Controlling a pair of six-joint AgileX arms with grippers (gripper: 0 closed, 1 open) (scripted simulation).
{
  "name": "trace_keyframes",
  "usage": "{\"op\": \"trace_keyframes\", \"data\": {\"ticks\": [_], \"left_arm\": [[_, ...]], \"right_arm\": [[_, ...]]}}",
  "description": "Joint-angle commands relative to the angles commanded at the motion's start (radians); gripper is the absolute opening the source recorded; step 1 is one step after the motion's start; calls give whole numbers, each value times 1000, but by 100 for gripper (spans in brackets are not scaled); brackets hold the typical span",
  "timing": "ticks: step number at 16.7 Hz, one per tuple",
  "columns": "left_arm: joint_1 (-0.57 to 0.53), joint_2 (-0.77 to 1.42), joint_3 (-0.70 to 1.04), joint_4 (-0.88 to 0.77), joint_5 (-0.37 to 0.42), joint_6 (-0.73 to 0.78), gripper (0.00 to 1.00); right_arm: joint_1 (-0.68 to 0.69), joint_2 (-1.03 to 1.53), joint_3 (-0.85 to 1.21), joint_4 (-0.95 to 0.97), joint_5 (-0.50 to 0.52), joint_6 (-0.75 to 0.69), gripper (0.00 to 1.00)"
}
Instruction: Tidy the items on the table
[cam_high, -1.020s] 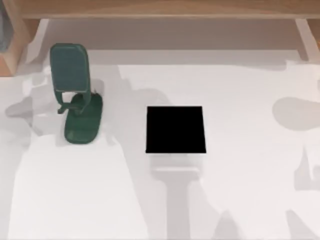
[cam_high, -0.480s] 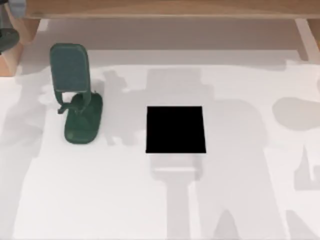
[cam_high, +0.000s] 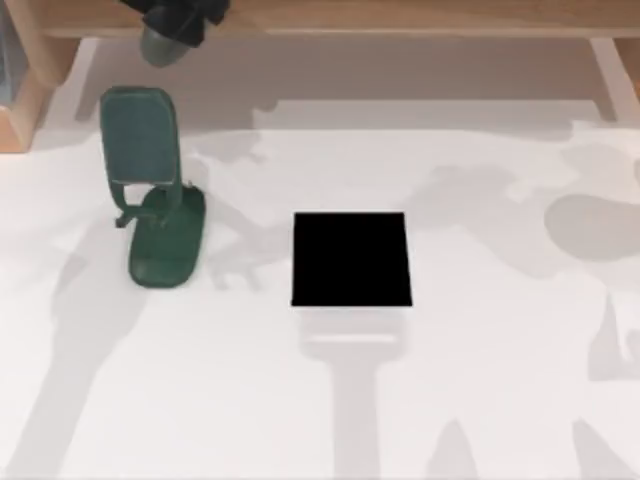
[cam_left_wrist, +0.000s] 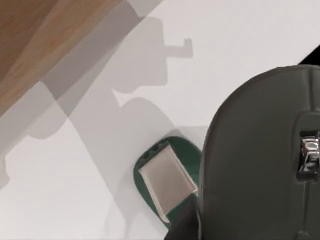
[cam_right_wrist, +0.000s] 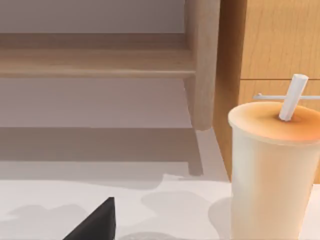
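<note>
White table (cam_high: 480, 400) with a wooden shelf (cam_high: 400, 15) running along the far edge, so a pretty bare setup. Over on the left side there's a dark green stand (cam_high: 165, 245), upright, its base flat on the table and its plate tilted back toward the shelf. The black pad (cam_high: 350, 258) lies flat near the middle, well apart from the stand.

The left gripper (cam_high: 180, 15) is up at the far left by the top view's upper edge, over the shelf board and just beyond the stand's top. It's clamped on the mouse (cam_high: 165, 45), whose grey rounded end pokes out below it, off the table. In the left wrist view the mouse (cam_left_wrist: 255, 160) sits huge and close, a dark grey dome with a small shiny bit near one edge, and the stand (cam_left_wrist: 167, 182) is far below it on the table, partly tucked behind the mouse's outline.

The right wrist view looks toward a shelf leg (cam_right_wrist: 202, 65). A pale orange cup (cam_right_wrist: 270, 175) with a white straw (cam_right_wrist: 291, 97) stands beside that leg, and the tip of the right gripper's black finger peeks in.
</note>
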Motion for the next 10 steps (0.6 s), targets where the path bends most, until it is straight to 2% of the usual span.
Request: {"op": "trace_keyframes", "data": {"ticks": [6,10], "left_arm": [[-233,208,36,18,-28,-675,0],[-323,361,43,19,-68,-965,0]], "right_arm": [[0,0,0,0,0,0,100],[0,0,0,0,0,0,100]]}}
